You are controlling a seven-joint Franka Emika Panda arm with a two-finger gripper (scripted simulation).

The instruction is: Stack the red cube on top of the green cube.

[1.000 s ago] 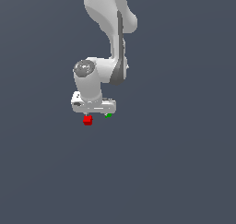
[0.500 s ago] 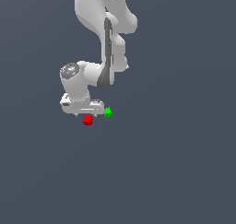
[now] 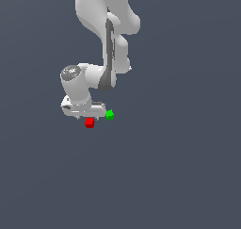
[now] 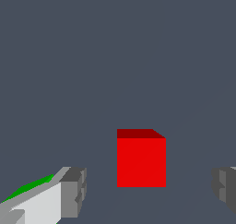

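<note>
The red cube (image 3: 89, 123) lies on the dark floor just below the white gripper (image 3: 87, 116) in the exterior view. In the wrist view the red cube (image 4: 141, 159) sits between the two grey fingertips, one (image 4: 73, 191) on one side and the other (image 4: 225, 188) on the other, with gaps on both sides. The gripper (image 4: 148, 191) is open and touches nothing. The green cube (image 3: 109, 115) lies close to the exterior view's right of the red cube. In the wrist view only a sliver of the green cube (image 4: 28, 187) shows behind one finger.
The white arm (image 3: 106, 30) rises above the gripper to the top of the exterior view. The floor (image 3: 179, 167) is plain dark grey all around.
The gripper has shifted toward the exterior view's left and lower, uncovering the green cube. The red cube now sits between the open fingers. Neither cube has moved.
</note>
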